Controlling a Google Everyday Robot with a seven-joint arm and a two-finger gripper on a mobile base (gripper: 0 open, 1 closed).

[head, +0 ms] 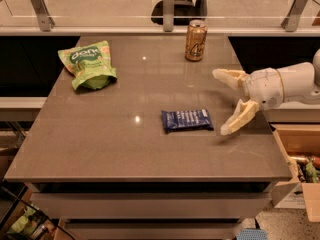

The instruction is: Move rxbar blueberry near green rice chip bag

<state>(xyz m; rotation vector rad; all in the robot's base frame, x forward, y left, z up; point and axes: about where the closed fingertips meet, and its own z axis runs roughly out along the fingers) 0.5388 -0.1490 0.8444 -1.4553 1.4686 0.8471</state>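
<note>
The rxbar blueberry (187,120) is a flat dark-blue wrapper with white lettering, lying on the grey table (100,144) a little right of centre. The green rice chip bag (88,64) is a light-green wrinkly pouch lying at the table's far left. My gripper (223,102) reaches in from the right, above the table, just right of the bar and apart from it. Its two cream fingers are spread wide, one towards the can and one near the bar's right end. It holds nothing.
An orange-gold drink can (196,33) stands upright at the table's back, right of centre. A glass railing with metal posts (169,4) runs behind the table. A cardboard box (300,164) with items sits on the floor at the right.
</note>
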